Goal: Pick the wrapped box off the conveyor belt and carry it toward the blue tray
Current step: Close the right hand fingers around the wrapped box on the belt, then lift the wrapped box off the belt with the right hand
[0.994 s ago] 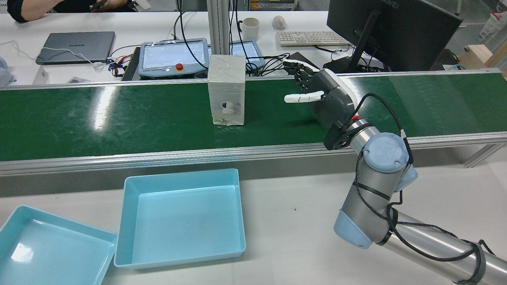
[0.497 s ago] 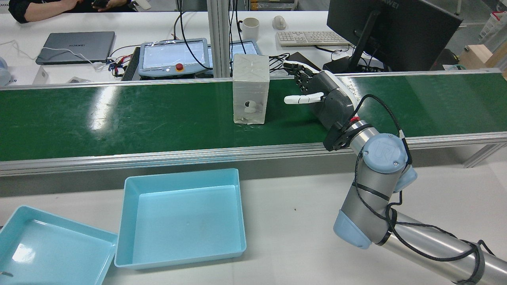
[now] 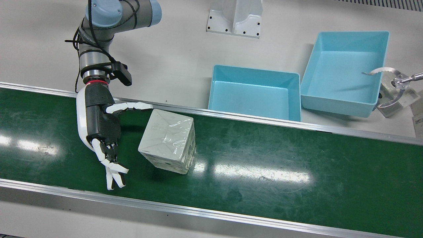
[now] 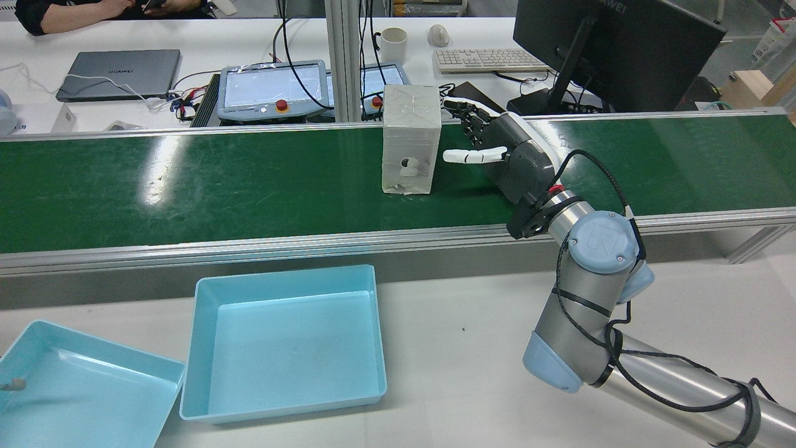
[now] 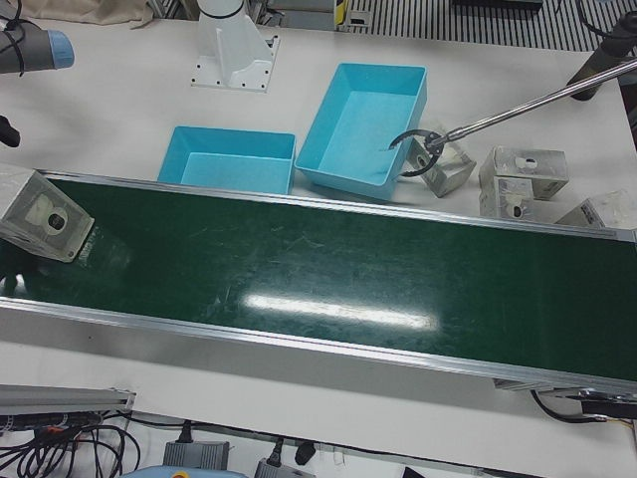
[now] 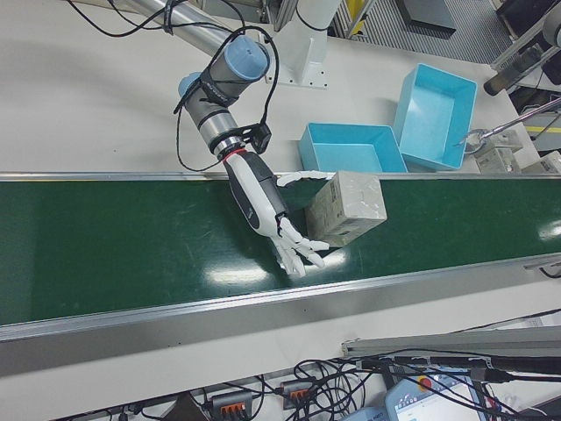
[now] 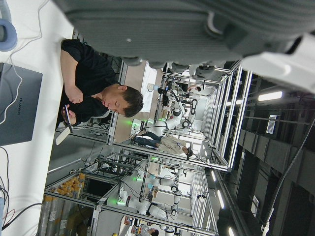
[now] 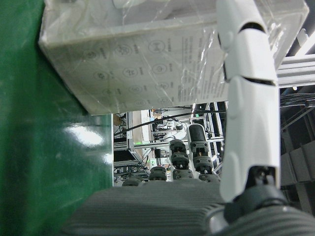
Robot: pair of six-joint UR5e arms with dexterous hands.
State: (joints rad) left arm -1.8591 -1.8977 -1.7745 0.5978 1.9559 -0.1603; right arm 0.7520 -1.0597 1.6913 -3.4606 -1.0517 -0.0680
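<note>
The wrapped box (image 3: 168,144), pale grey under clear film, stands upright on the green conveyor belt (image 3: 264,165); blue tray (image 3: 254,94) beside it.

The belt (image 3: 264,158) is dark green with pale scuffs and white glare, edged by silver rails (image 3: 211,211). The box (image 3: 168,145) is pale grey-white under clear glossy wrap, printed with small round grey icons on one side and a white-and-black picture on another. The right hand (image 3: 102,129) has a black ribbed palm, a white shell and white fingers (image 3: 132,106) with black joints. Its arm (image 4: 591,298) is silver with light blue caps and black cable. Both trays (image 3: 254,92) are light blue. The desk (image 4: 466,348) is off-white.
</note>
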